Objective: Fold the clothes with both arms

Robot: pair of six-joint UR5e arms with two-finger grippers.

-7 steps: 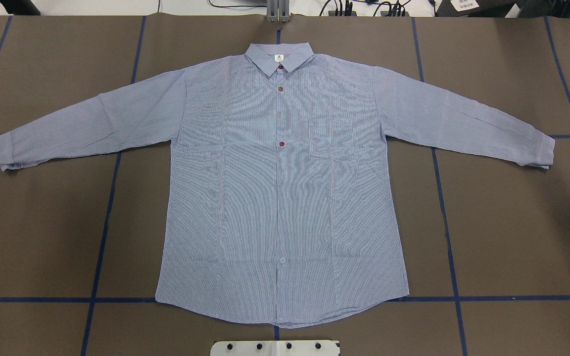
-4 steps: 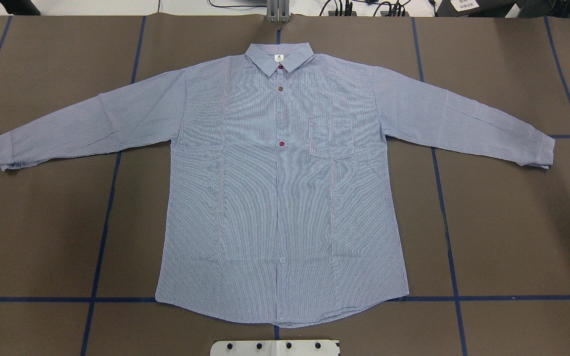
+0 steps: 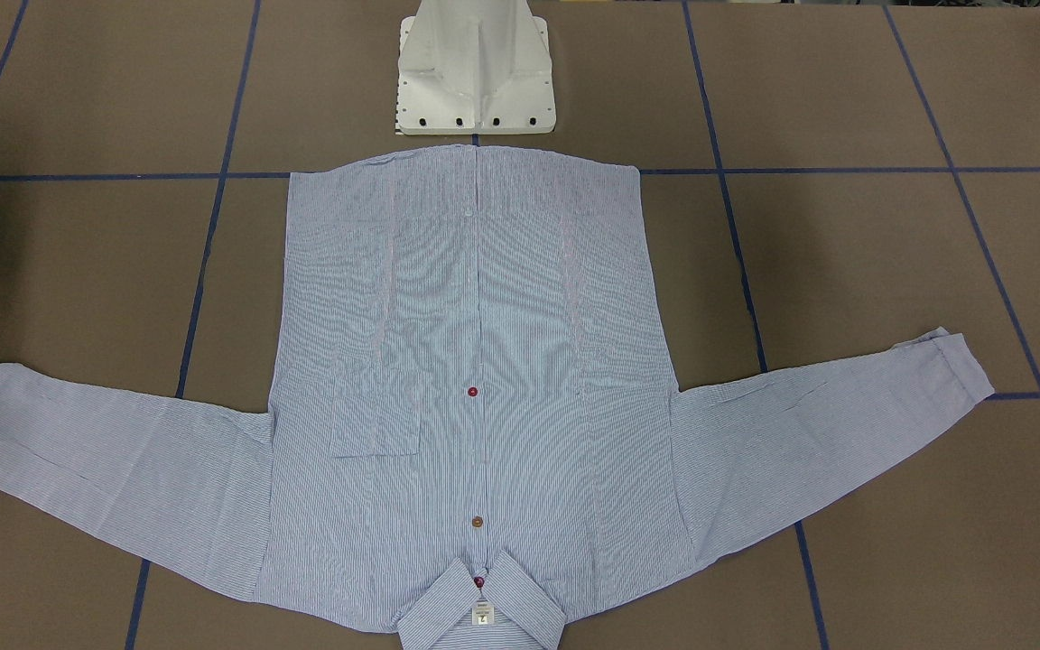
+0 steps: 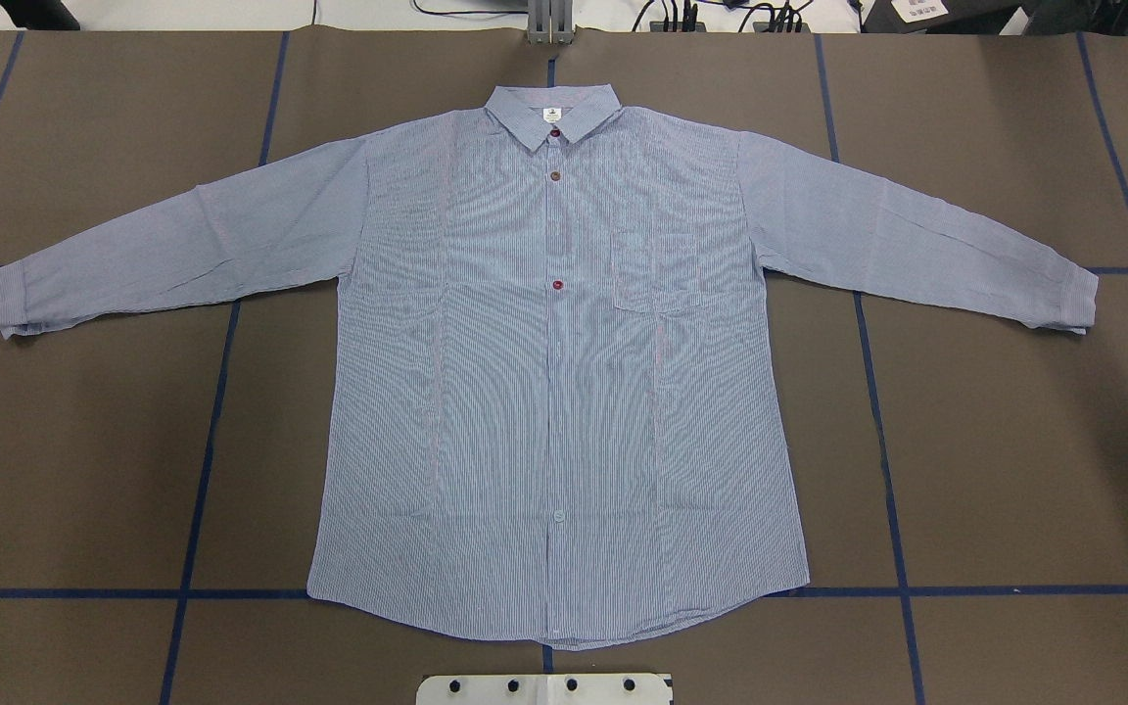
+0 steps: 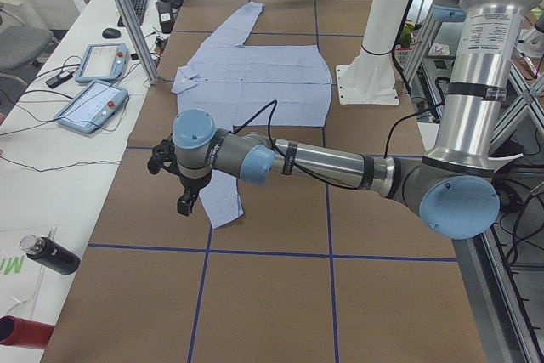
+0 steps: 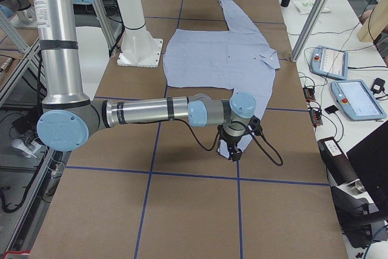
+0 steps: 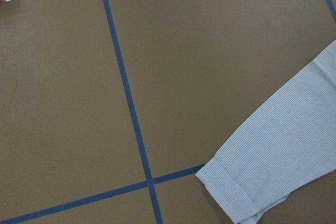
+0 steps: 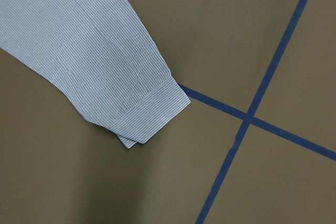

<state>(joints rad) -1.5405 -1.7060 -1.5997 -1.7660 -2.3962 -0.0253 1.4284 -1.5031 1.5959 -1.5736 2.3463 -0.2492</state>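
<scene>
Shows a striped shirt (image 4: 554, 392) spread flat and buttoned, front up, at the middle of a brown table (image 4: 1014, 441) crossed by blue tape lines (image 4: 202, 470). Puts the collar (image 4: 552, 113) near the far edge, just short of a metal post (image 4: 549, 24), and the curved hem (image 4: 554, 636) just clear of the white base plate (image 4: 544, 688). Stretches both sleeves outward, angled slightly toward the robot, with the left cuff (image 4: 6, 299) and right cuff (image 4: 1078, 299) each close to a side edge of the overhead view. Leaves broad bare table below each sleeve, on both flanks of the body. Finds the left arm (image 5: 323, 163) reaching high over the table, the left gripper (image 5: 185, 203) hanging just beside the left cuff, and the right arm (image 6: 145, 113) lower, the right gripper (image 6: 233, 153) over the end of the right sleeve. Has both grippers wide open, only side views catching them. Catches both cuffs lying flat, each beside a tape crossing, in the wrist views.
</scene>
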